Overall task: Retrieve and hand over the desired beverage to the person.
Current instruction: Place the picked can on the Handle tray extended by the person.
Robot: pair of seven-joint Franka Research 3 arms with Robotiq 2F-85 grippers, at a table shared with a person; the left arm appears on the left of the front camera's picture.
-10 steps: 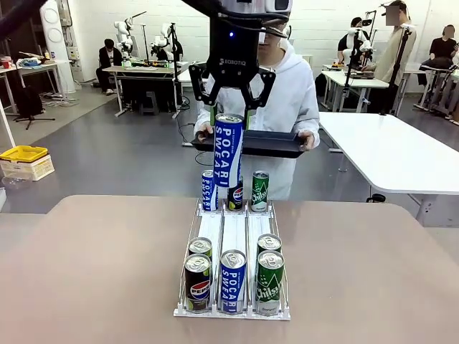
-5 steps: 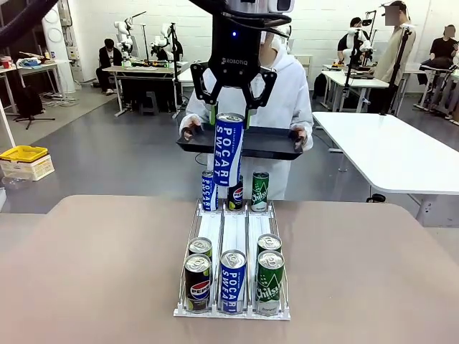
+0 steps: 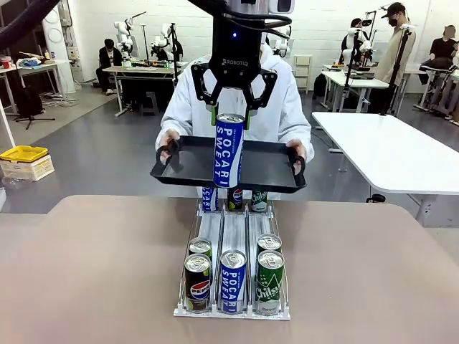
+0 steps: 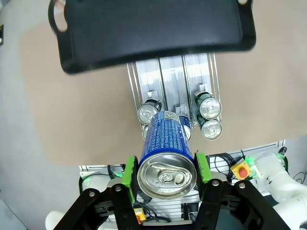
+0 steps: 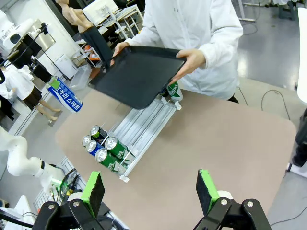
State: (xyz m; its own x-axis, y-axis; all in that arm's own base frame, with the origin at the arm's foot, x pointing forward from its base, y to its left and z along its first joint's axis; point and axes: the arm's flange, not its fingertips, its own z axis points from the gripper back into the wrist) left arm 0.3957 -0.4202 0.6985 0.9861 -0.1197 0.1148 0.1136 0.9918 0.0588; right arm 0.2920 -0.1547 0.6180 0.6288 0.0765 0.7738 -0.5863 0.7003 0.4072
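Observation:
My left gripper [image 3: 229, 120] is shut on the top of a tall blue-and-white Pocari Sweat can [image 3: 229, 152], which hangs upright above the can rack [image 3: 233, 228]. In the left wrist view the green pads [image 4: 129, 168] press on both sides of the can [image 4: 167, 155]. The person [image 3: 280, 107], in a white hooded jacket, holds a black tray [image 3: 265, 168] with both hands, tilted toward me over the rack's far end. The tray [image 4: 148, 31] lies just beyond the can and does not touch it. My right gripper [image 5: 151, 191] is open, high over the table, with nothing between its fingers.
The rack [image 5: 144, 132] holds Pepsi [image 3: 198, 282], Pocari [image 3: 232, 281] and Chilsung [image 3: 270, 282] cans at its near end, with more behind them. The cans at its far end are partly hidden under the tray. A white table [image 3: 394, 154] stands at the right, beyond the brown table [image 3: 93, 272].
The person has brought the tray forward and down, tilting it toward me, so it now sits right behind the hanging can. My left gripper and the can have hardly moved.

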